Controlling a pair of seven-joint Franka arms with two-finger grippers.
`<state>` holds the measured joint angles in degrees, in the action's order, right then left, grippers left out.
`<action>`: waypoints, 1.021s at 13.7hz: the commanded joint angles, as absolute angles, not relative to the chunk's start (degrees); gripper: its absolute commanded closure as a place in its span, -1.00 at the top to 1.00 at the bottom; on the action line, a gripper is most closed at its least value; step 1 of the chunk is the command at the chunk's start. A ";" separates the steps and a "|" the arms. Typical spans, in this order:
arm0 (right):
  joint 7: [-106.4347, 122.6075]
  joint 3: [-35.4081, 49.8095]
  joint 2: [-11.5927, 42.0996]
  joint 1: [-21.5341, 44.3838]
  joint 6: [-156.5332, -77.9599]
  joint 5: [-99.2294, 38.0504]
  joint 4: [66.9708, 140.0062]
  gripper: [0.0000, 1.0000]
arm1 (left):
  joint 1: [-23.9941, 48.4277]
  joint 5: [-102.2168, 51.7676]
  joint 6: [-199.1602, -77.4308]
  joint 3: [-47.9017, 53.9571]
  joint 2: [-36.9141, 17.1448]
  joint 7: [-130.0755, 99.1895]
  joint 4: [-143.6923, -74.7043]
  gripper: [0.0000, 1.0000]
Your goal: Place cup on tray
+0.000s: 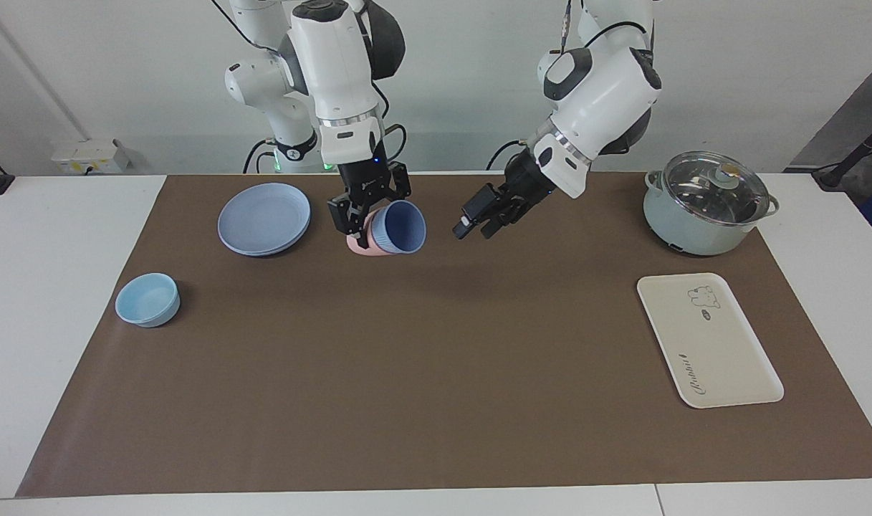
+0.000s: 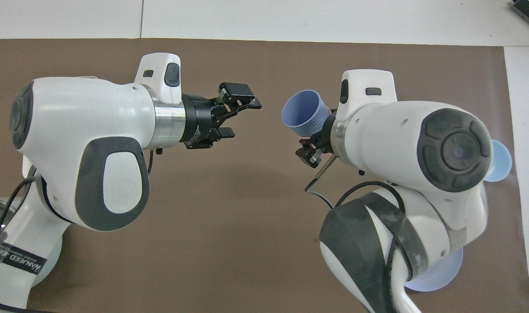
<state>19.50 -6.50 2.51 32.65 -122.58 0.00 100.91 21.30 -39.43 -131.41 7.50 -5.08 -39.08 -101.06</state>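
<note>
right pincer point(image 1: 367, 215) clamps cup point(image 1: 400, 226), seemingly nested in pink tumbler point(image 1: 358, 244); left pincer point(image 1: 473, 218) apart.

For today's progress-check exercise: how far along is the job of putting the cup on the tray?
Done: the right gripper has lifted the cup, nested in a pink tumbler, off the table. In hand: the open left gripper reaches toward it, perhaps for a handover. Left: the tray holds nothing.

tray point(image 1: 722, 358): cursive "rabbit" (hard to read) | left arm label: "wan/eed"
</note>
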 commanded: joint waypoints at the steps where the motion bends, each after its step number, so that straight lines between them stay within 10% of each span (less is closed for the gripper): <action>1: 15.83 -6.42 2.90 34.28 -122.08 3.42 100.37 -1.00 | 24.51 -41.83 -137.26 6.68 -6.77 -41.13 -99.67 0.64; 6: 15.56 -6.42 2.99 34.28 -122.34 3.69 100.46 -1.00 | 28.12 -41.84 -137.64 6.59 -7.21 -41.05 -100.55 0.06; 9: 15.47 -6.42 2.99 34.28 -122.34 3.69 100.55 -1.00 | 29.17 -41.84 -137.02 6.59 -7.12 -41.04 -100.81 -1.00; 14: 15.38 -6.42 2.90 34.19 -122.43 3.69 100.90 -1.00 | 28.83 -41.05 -134.58 6.50 -7.12 -41.31 -99.77 -1.00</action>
<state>17.31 -6.52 2.88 34.30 -122.41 2.41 101.11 28.18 -40.81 -136.59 7.32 -7.06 -40.73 -101.05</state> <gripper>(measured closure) 0.154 0.921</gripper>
